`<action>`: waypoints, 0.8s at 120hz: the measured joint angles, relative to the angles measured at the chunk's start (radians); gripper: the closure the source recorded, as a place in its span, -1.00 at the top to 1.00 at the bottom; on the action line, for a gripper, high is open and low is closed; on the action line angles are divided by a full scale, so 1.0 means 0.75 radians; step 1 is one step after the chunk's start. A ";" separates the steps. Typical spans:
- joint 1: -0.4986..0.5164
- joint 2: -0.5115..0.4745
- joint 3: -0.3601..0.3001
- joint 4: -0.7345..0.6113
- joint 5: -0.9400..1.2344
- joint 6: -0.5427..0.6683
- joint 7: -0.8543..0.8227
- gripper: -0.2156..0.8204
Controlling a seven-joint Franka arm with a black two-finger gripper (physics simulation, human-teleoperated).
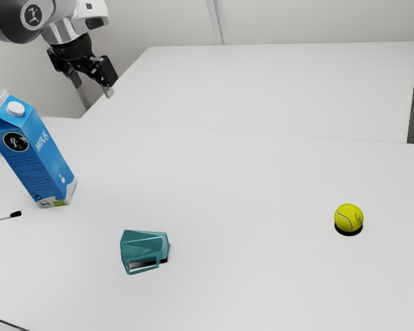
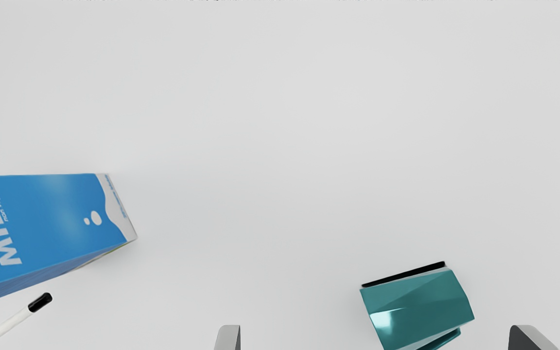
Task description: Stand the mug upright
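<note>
1. Clock directions are taken in the exterior view, with the mug (image 1: 145,246) as dial centre. We see it lying on its side on the table (image 1: 262,289), presumably steadied by a flat facet. Its handle (image 1: 145,270) lies towards six o'clock; we cannot tell which end is the mouth.
2. The gripper (image 2: 378,338) is raised above the table, near half past eleven, its fingers spread wide with nothing gripped. We judge this spread suited to straddling the mug.
3. The milk carton (image 1: 36,155) stands at ten o'clock on its base, the marker (image 1: 3,217) lies between nine and ten, and the tennis ball (image 1: 348,217) rests near three.
4. We infer that the approach comes first, then grasp, lift and turn; a loose hold could let the smooth wall slip.
</note>
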 joint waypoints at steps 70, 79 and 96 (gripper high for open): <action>0.324 -0.118 0.000 -0.456 -0.443 0.016 -0.039 0.58; 0.380 -0.121 0.000 -0.558 -0.529 0.014 -0.045 0.58; 0.439 -0.118 -0.001 -0.709 -0.652 0.013 -0.053 0.58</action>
